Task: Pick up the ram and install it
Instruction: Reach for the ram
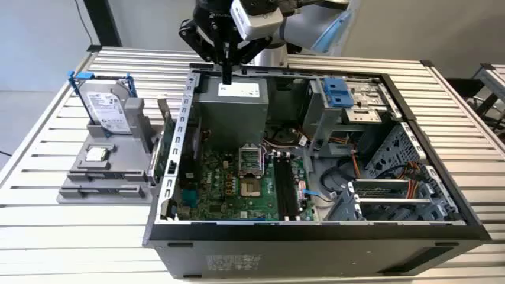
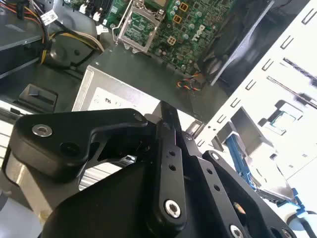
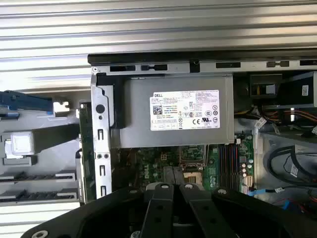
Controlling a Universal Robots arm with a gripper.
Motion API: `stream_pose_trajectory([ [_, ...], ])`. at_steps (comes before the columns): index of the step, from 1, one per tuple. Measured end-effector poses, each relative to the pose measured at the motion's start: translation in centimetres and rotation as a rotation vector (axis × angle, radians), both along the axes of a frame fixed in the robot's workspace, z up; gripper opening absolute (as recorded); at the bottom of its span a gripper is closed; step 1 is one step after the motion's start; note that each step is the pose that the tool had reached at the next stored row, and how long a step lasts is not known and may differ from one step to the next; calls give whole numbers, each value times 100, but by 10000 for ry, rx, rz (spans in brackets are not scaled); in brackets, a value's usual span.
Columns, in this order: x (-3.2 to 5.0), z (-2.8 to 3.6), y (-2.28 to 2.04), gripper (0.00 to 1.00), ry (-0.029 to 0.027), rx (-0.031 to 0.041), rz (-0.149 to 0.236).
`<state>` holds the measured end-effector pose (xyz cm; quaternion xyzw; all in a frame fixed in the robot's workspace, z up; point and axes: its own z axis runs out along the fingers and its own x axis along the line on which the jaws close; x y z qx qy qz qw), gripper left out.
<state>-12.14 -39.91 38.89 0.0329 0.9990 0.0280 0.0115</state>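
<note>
Exterior view. DESK: Take me across from its left. Where's the part?

OPERATOR: At the exterior view's left I have the grey holder [image 1: 103, 192] on the slatted table [image 1: 47, 236]. The hard drive [image 1: 106, 109] stands upright in it and the small processor chip [image 1: 96, 154] lies flat in front. The ram [image 1: 164, 142], as best I can judge, sits low at the holder's edge toward the camera. It is a little way from the outer wall of the computer case [image 1: 183, 118], and outside it. Its long axis runs from left to right, roughly at right angles to the black memory slots [image 1: 285, 192] on the motherboard [image 1: 229, 183].

DESK: And your gripper?

OPERATOR: My gripper [image 1: 227, 76] hangs over the case's far rim, above the power supply [image 1: 233, 115], pointing straight down. In the second wrist view the fingers [image 2: 171, 148] are pressed together, with nothing between them that I can see. From the gripper, the ram lies toward the exterior view's left, nearer the camera and lower down. The two are well apart, with the case wall between them. The slots lie on the other side, inside the case, toward the view's right.
</note>
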Motion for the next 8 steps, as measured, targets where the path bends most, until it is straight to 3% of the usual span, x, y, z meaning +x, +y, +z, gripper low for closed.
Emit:
stream_pose_trajectory([
  [8,0,0,0,0,0,0,0],
])
